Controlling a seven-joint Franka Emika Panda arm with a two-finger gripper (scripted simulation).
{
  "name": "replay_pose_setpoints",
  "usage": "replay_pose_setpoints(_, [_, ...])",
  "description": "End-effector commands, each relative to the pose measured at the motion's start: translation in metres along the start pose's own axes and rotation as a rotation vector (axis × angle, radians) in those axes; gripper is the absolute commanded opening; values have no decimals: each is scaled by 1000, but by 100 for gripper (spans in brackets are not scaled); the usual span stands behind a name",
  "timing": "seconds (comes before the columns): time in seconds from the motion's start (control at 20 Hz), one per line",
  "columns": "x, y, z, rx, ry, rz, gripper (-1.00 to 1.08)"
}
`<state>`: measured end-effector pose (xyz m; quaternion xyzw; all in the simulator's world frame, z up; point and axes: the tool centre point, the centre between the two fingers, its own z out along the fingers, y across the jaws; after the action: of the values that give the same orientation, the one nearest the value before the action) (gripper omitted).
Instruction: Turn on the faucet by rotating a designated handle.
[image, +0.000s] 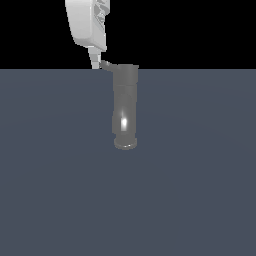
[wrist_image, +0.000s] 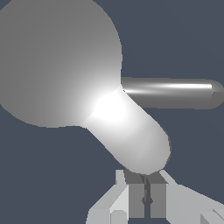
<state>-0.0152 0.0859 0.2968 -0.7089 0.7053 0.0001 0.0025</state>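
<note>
Grey handle (image: 106, 65), jutting sideways off the faucet (image: 125, 105) cap, looks already reached by the narrowly closed, empty gripper (image: 95, 64) right beside it, so a sideways push is probably called for next.

The exterior view looks level and from some way off across the flat slate-blue floor (image: 60, 190), facing the upright grey glossy metallic faucet (image: 124, 107) at mid-frame. The wrist view sits right against that same faucet (wrist_image: 57, 61), peering down past the white pincer (wrist_image: 146, 199). Both views share the faucet, its short grey handle stub (image: 106, 65) and the pincer (image: 95, 64).
</note>
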Motion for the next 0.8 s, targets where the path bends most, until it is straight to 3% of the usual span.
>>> replay_pose_setpoints(0.0, [20, 6, 0, -2, 4, 27, -100])
replay_pose_setpoints(0.15, [22, 12, 0, -3, 4, 28, -100])
replay_pose_setpoints(0.2, [5, 10, 0, -1, 2, 0, -100])
replay_pose_setpoints(0.75, [75, 28, 0, -3, 3, 23, -100])
